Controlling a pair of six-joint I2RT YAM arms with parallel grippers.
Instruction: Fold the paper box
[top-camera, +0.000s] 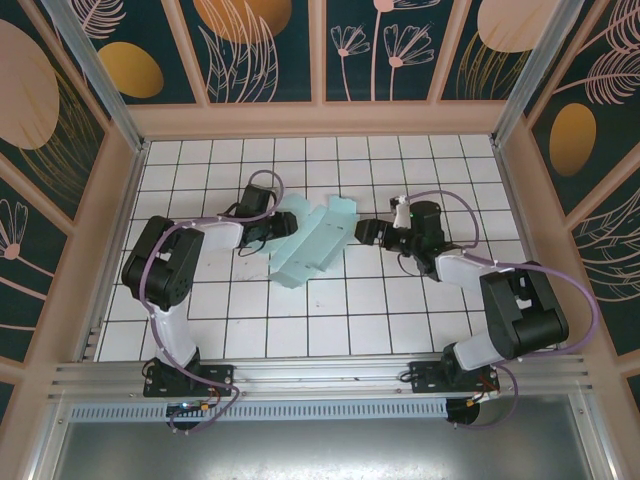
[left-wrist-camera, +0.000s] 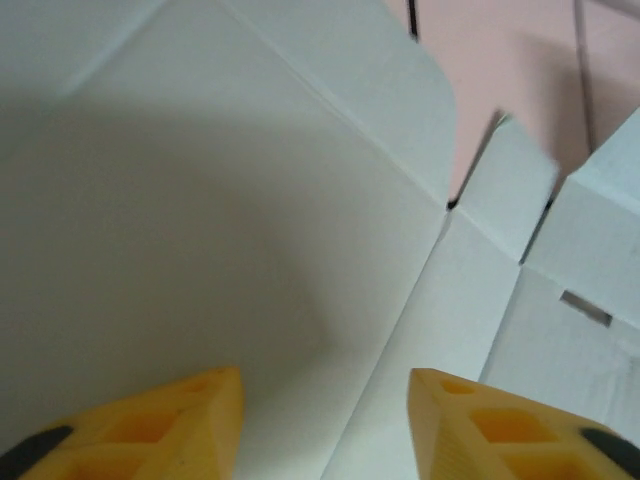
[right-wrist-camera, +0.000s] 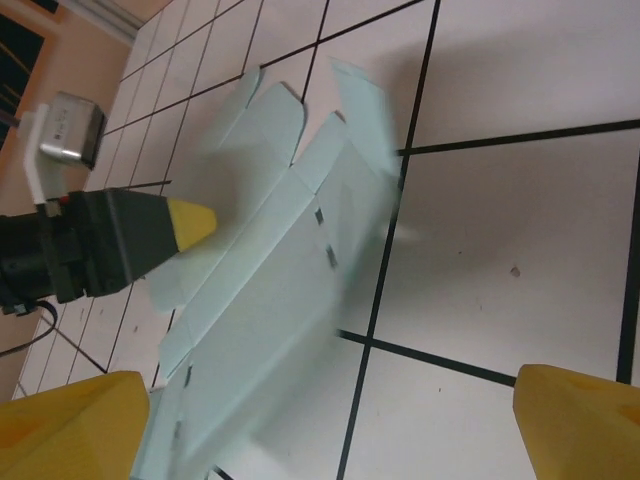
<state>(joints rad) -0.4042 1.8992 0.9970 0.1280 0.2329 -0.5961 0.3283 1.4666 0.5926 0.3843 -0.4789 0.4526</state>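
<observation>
The paper box is a pale mint flapped cut-out lying flat and slanted on the tiled floor between the arms. My left gripper sits at its left edge, over a rounded flap. In the left wrist view the card lies right under the open yellow fingertips; nothing is clamped. My right gripper hovers open just right of the box, apart from it. The right wrist view has the box with its small slots stretching away, and the left arm's yellow fingertip resting at a flap.
White tiled floor with black grid lines surrounds the box. Peach walls close the workspace at the back and sides. Open floor lies in front of the box towards the arm bases.
</observation>
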